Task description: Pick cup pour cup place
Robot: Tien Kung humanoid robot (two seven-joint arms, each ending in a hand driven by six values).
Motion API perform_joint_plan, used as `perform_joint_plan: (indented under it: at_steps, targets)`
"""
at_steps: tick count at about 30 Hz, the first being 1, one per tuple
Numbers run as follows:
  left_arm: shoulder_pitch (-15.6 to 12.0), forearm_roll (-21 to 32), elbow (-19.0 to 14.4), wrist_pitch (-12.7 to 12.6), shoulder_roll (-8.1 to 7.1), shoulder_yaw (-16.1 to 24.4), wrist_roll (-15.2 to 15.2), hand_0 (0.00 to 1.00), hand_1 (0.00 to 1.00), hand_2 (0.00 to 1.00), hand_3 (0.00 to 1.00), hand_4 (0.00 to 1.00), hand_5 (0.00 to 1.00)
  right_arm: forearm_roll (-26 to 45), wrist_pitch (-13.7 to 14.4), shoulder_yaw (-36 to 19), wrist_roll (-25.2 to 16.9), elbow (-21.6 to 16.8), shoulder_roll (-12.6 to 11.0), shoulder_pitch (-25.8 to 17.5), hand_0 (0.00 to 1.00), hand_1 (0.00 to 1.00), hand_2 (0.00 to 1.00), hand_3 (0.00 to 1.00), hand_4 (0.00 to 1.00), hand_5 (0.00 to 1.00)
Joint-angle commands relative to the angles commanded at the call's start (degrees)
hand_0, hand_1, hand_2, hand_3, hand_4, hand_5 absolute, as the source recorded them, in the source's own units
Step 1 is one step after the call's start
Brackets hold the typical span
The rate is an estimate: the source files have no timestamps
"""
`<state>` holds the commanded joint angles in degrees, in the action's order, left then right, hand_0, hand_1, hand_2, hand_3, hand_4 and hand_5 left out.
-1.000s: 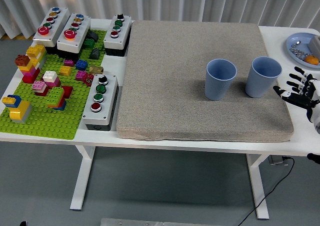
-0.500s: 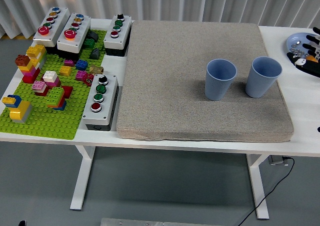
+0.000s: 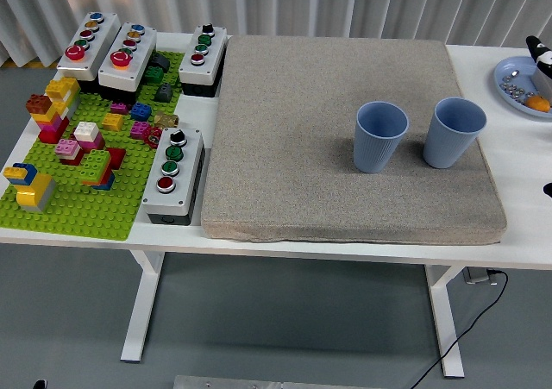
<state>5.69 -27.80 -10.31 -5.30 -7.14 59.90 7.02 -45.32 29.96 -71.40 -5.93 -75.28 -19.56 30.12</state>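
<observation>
On the grey mat (image 3: 345,130), which served as the landmark for everything else, two blue cups stood upright and apart toward its right side: the left cup (image 3: 379,136) nearer the mat's middle, the right cup (image 3: 452,132) close to the mat's right edge. Neither cup was held or tipped, and whether either held anything could not be told from above. Left of the mat lay a green baseplate (image 3: 78,201) covered with coloured bricks, with grey button boxes (image 3: 172,175) between baseplate and mat and more at the far left corner. Right of the mat, toward the far edge of the white table (image 3: 517,182), sat a blue plate (image 3: 516,87) with small items, and just at the frame's edge there only a black-and-white tip of the right hand (image 3: 542,51) showed; whether its fingers were spread or curled could not be told. No left hand appeared. Judged from this, the task looked finished: the cups were left standing and the right hand was withdrawing.
</observation>
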Motion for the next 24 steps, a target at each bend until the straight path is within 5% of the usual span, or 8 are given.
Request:
perform_joint_plan:
  at_steps: [17,18,23,24]
  targets:
    - [0.0,0.7,0.0,0.1,-0.12,-1.3,0.1,0.706,0.663,0.733,0.669,0.473,0.972,7.2,-2.2,-8.8,-4.0,9.0,5.0,6.3,0.868,0.744,0.727,0.792,0.851,0.356]
    - [0.0,0.6,0.0,0.1,-0.12,-1.3,0.1,0.706,0.663,0.732,0.669,0.472,0.973,9.2,-3.1,-9.7,-3.7,9.4,5.0,6.5,0.853,0.728,0.699,0.77,0.849,0.565]
    - [0.1,0.4,0.0,0.1,-0.1,-1.2,0.2,0.706,0.663,0.732,0.669,0.472,0.973,14.2,-1.1,-13.1,-6.4,10.8,5.6,7.3,0.853,0.728,0.699,0.77,0.849,0.565]
    - [0.1,0.4,0.0,0.1,-0.1,-1.3,0.2,0.706,0.664,0.734,0.669,0.47,0.975,15.4,0.2,-13.3,-7.9,10.8,5.6,7.4,0.875,0.772,0.765,0.796,0.834,0.638]
